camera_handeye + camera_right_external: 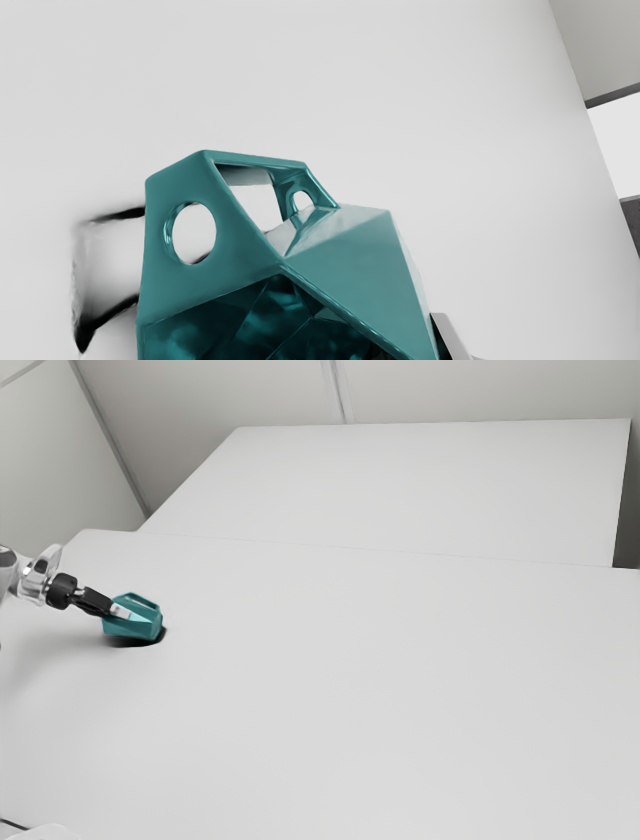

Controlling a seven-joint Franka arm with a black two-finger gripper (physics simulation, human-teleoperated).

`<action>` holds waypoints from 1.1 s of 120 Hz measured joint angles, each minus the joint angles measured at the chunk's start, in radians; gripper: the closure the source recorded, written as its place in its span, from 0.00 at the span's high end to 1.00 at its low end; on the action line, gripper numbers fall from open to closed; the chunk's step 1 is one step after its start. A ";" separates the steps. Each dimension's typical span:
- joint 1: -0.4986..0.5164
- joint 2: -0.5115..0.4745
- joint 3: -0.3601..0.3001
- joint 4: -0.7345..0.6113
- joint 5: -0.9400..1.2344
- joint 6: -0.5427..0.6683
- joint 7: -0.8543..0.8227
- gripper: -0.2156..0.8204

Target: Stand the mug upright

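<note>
Black for most of its length, the gripper [120, 612] comes in from the exterior view's left and has its pale tips up against the mug [140, 628]. I cannot tell how far apart the fingers stand, nor whether they have hold of it.

The mug is teal and faceted, and it is tipped over, its mouth turned toward the gripper. In the wrist view I look in past the rim: the inside is a darker, glossy teal, its flat planes meeting in creases. Whether anything lies deeper in the mug I cannot tell. The angular handle [240, 156] stands out from the wall on the upper side, with a round hole through its broad face and a wide gap between it and the body.

A black shadow [138, 642] lies under the mug on the pale grey table [350, 680], near the end at the exterior view's left. Farther out, another pale surface [400, 490] lies beyond the table, with light panelled walls [240, 390] behind it.
</note>
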 joint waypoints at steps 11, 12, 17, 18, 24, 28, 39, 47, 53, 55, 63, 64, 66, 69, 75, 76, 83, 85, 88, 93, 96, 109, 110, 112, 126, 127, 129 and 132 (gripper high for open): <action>-0.001 -0.003 -0.001 0.000 0.000 0.001 0.002 0.08; -0.001 -0.003 -0.001 0.000 0.000 0.001 0.003 0.08; -0.001 -0.005 -0.001 0.000 0.000 0.001 0.004 0.07; -0.001 -0.006 -0.001 0.000 0.000 0.002 0.004 0.07; -0.002 -0.010 -0.001 0.000 0.002 0.003 0.005 0.05; -0.004 -0.014 0.000 -0.001 0.003 0.004 0.006 0.05; -0.009 -0.036 -0.001 -0.010 0.012 0.013 0.009 0.04; -0.015 -0.067 -0.007 -0.033 0.023 0.028 0.010 0.04; -0.018 -0.113 -0.023 -0.072 0.044 0.049 0.011 0.04; -0.020 -0.129 -0.028 -0.086 0.052 0.057 0.011 0.04; -0.036 -0.200 -0.039 -0.147 0.088 0.098 0.011 0.04; -0.039 -0.209 -0.040 -0.154 0.093 0.103 0.011 0.04; -0.045 -0.227 -0.041 -0.170 0.104 0.115 0.011 0.04; -0.056 -0.258 -0.042 -0.197 0.120 0.134 0.011 0.04; -0.079 -0.310 -0.043 -0.243 0.151 0.173 0.010 0.04; -0.082 -0.317 -0.044 -0.250 0.156 0.180 0.010 0.04; -0.104 -0.368 -0.054 -0.302 0.198 0.228 0.007 0.04; -0.107 -0.383 -0.061 -0.317 0.212 0.242 0.005 0.04; -0.111 -0.406 -0.073 -0.343 0.232 0.265 0.002 0.04; -0.116 -0.445 -0.097 -0.387 0.268 0.304 -0.006 0.04; -0.118 -0.468 -0.112 -0.416 0.290 0.328 -0.013 0.04; -0.119 -0.549 -0.180 -0.524 0.388 0.427 -0.057 0.04; -0.120 -0.554 -0.186 -0.530 0.396 0.434 -0.062 0.04; -0.119 -0.563 -0.197 -0.543 0.412 0.447 -0.072 0.04; -0.118 -0.613 -0.268 -0.611 0.512 0.520 -0.159 0.04; -0.118 -0.616 -0.273 -0.614 0.517 0.525 -0.165 0.04; -0.119 -0.622 -0.281 -0.623 0.526 0.533 -0.179 0.04; -0.118 -0.632 -0.296 -0.636 0.539 0.544 -0.200 0.04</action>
